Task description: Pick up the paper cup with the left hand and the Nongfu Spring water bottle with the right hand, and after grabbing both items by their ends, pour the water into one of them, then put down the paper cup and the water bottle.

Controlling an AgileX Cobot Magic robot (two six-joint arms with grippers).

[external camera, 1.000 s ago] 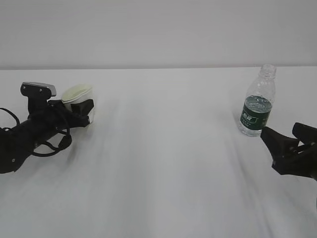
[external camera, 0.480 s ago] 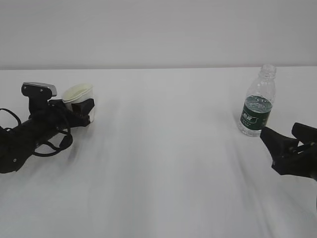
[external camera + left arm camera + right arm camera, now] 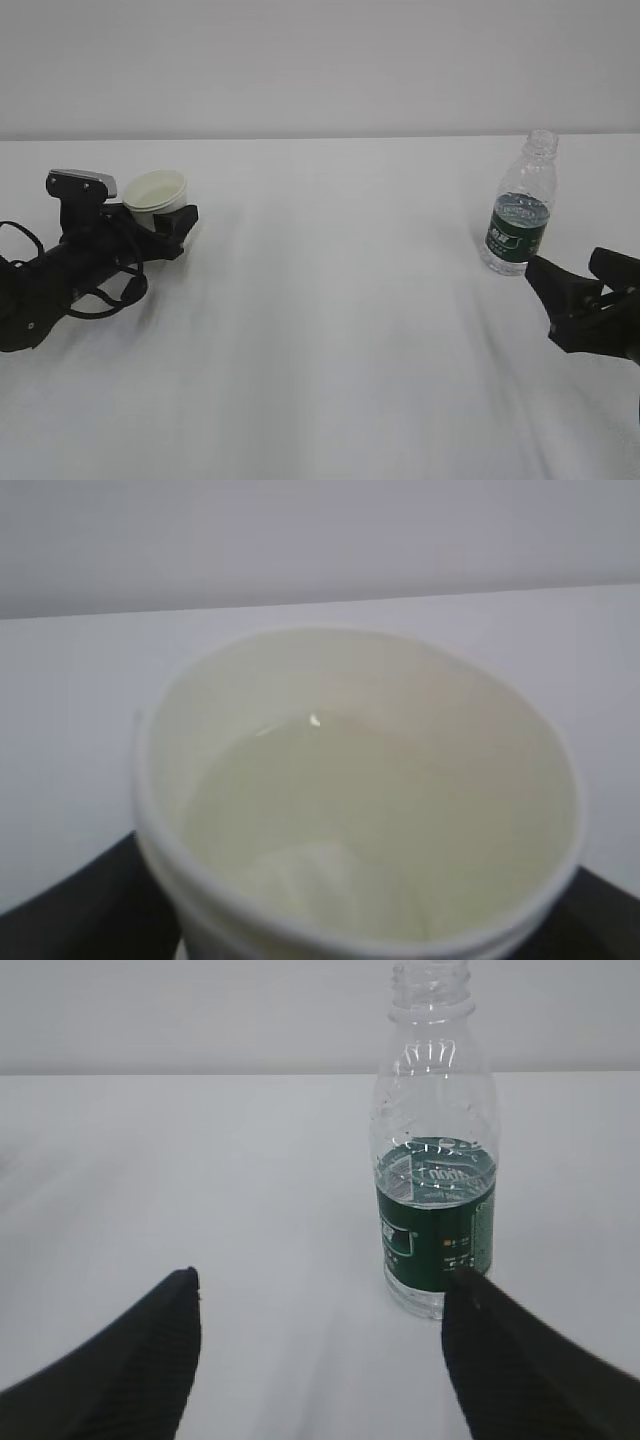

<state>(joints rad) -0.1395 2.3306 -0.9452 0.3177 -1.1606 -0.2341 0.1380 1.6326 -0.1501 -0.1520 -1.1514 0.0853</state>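
Note:
The paper cup (image 3: 158,190) stands upright on the white table at the left, its rim round. My left gripper (image 3: 175,216) lies low around its lower part, jaws open on either side. In the left wrist view the cup (image 3: 360,780) fills the frame, clear water (image 3: 350,830) inside it, and the dark fingers (image 3: 70,910) show only at the bottom corners. The capless Nongfu Spring water bottle (image 3: 520,205) stands at the right, water up to about the top of its green label (image 3: 435,1225). My right gripper (image 3: 568,262) is open and empty just in front of the bottle (image 3: 432,1160).
The white table (image 3: 330,330) runs back to a pale wall. Loose black cables (image 3: 100,295) hang from the left arm near the table surface. Only the cup and the bottle stand on the table.
The left jaws have spread. The cup, squeezed oval and tilted before, now has a round rim and stands upright. The right arm and the bottle have not moved.

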